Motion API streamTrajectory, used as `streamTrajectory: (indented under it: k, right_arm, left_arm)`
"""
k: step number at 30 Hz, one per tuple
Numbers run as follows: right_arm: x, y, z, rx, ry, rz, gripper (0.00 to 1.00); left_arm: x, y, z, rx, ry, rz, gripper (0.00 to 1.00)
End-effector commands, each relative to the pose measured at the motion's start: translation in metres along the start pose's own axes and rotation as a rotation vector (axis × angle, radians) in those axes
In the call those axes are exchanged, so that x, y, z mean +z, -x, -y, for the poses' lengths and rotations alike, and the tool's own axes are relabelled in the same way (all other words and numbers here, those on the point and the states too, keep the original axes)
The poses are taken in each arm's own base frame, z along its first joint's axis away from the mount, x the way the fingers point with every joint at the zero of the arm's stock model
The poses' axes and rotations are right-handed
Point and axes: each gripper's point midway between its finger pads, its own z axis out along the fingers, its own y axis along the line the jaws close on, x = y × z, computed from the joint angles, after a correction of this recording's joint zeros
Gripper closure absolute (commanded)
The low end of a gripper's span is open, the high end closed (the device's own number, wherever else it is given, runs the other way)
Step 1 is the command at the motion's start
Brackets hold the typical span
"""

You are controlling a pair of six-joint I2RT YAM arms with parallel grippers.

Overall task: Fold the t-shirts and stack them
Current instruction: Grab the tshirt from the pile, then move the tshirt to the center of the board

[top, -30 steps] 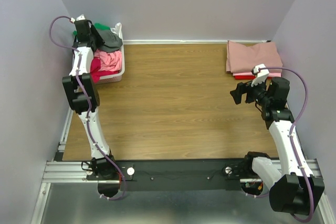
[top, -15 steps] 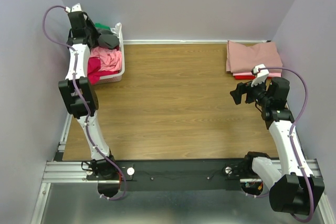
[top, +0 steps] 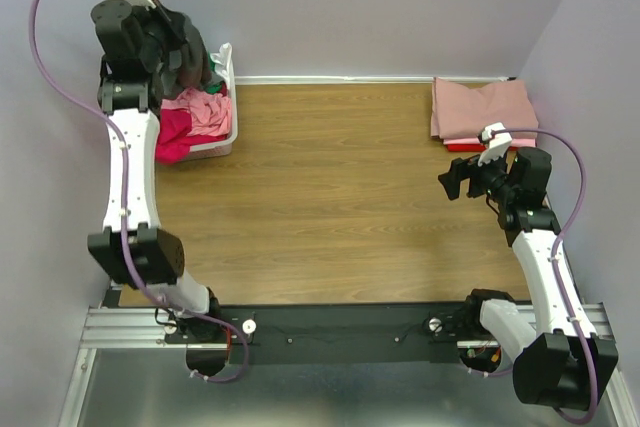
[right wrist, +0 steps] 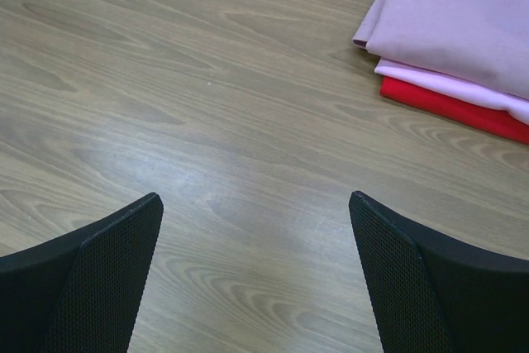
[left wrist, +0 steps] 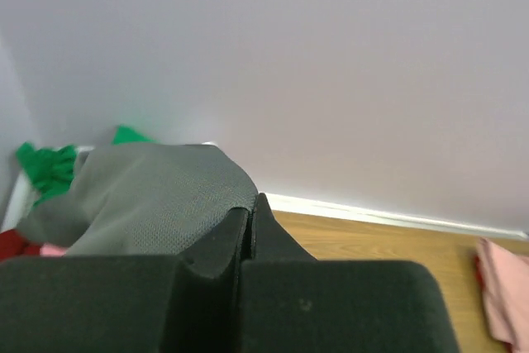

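Over the basket (top: 233,117) at far left, your left gripper (left wrist: 250,204) has just clamped shut on the dark grey t-shirt (left wrist: 140,196) and hoisted it, probably all the way out, ready for folding, while your right gripper (right wrist: 254,200) waits wide open, empty.

Wood-grain bench (top: 350,207) in a plain walled corner.
Pale lilac walls (top: 350,7) close three sides; a white strip (top: 340,79) lines the bench's far edge, an aluminium rail (top: 110,327) its near edge.
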Motion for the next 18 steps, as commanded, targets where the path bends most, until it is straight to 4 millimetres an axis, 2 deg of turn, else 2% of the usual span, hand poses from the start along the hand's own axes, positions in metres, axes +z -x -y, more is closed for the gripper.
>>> streamTrajectory:
  k: [1, 2, 3, 5, 6, 8, 11, 13, 15, 16, 18]
  right_arm:
    - [-0.003, 0.004, -0.002, -0.022, 0.009, 0.014, 0.00]
    - [-0.004, 0.004, -0.001, -0.025, 0.007, 0.016, 0.00]
    - [-0.004, 0.004, -0.002, -0.027, 0.009, 0.018, 0.00]
    - [-0.004, 0.004, -0.002, -0.027, 0.011, 0.016, 0.00]
    - [-0.004, 0.004, -0.002, -0.029, 0.011, 0.017, 0.00]
    - [-0.004, 0.004, -0.002, -0.031, 0.010, 0.017, 0.00]
    - [-0.004, 0.003, -0.002, -0.029, 0.013, 0.015, 0.00]
    - [-0.003, 0.002, -0.002, -0.030, 0.014, 0.013, 0.00]
    - [-0.003, 0.002, -0.002, -0.033, 0.014, 0.012, 0.00]
    - [-0.003, 0.002, -0.001, -0.036, 0.013, 0.011, 0.00]
    - [-0.003, 0.001, -0.001, -0.037, 0.013, 0.009, 0.00]
  left_arm:
    - [-0.056, 0.024, 0.081, 0.058, -0.206, 0.065, 1.00]
    - [-0.066, 0.023, 0.088, 0.064, -0.221, 0.065, 1.00]
    - [-0.086, 0.021, 0.098, 0.067, -0.243, 0.070, 1.00]
    - [-0.107, 0.018, 0.107, 0.071, -0.275, 0.072, 1.00]
    - [-0.125, 0.016, 0.111, 0.071, -0.291, 0.079, 1.00]
    - [-0.144, 0.010, 0.121, 0.074, -0.348, 0.075, 1.00]
    - [-0.175, -0.010, 0.149, 0.062, -0.482, 0.037, 1.00]
    - [-0.199, -0.030, 0.176, 0.038, -0.612, -0.001, 1.00]
    - [-0.212, -0.044, 0.188, 0.023, -0.682, -0.031, 1.00]
    - [-0.219, -0.060, 0.190, 0.011, -0.706, -0.062, 1.00]
    - [-0.231, -0.072, 0.200, -0.004, -0.761, -0.086, 1.00]
